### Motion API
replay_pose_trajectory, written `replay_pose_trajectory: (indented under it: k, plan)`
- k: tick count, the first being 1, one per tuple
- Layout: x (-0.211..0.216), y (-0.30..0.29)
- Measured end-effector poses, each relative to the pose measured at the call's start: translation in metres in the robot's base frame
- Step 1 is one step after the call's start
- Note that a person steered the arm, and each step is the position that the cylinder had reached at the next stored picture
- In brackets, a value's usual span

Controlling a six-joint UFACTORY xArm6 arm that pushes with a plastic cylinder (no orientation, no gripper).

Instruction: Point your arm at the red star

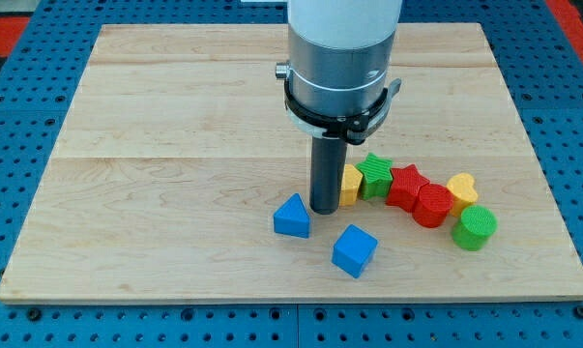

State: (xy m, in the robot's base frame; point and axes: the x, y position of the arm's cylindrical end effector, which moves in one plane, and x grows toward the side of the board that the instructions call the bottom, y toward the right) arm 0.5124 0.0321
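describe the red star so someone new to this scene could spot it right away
Find the block cluster right of my tip on the wooden board. The red star sits mid-row, between the green star and the red cylinder: the only red block with points.

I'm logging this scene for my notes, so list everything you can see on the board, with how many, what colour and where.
wooden board: one, pale wood, fills most of the view, on a blue pegboard
blue triangle block: one, blue, just left of my tip
blue cube: one, blue, nearest the view's bottom
yellow block: one, yellow, shape partly hidden, right beside the rod
green star: one, green, right of that yellow block
red star: one, red, right of the green star
red cylinder: one, red, below-right of the red star
yellow heart: one, yellow, view's right
green cylinder: one, green, farthest right
my tip: one dark rod, between the blue triangle block and the yellow block
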Motion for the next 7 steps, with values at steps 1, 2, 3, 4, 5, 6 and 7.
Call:
replay_pose_trajectory:
  k: [1, 2, 3, 4, 5, 6, 7]
  plan:
    - [0.000, 0.000]
    - [-0.001, -0.005]
    - [-0.009, -0.036]
    - [-0.036, -0.043]
    - [-0.078, -0.022]
    - [-0.085, -0.007]
    - [-0.085, -0.012]
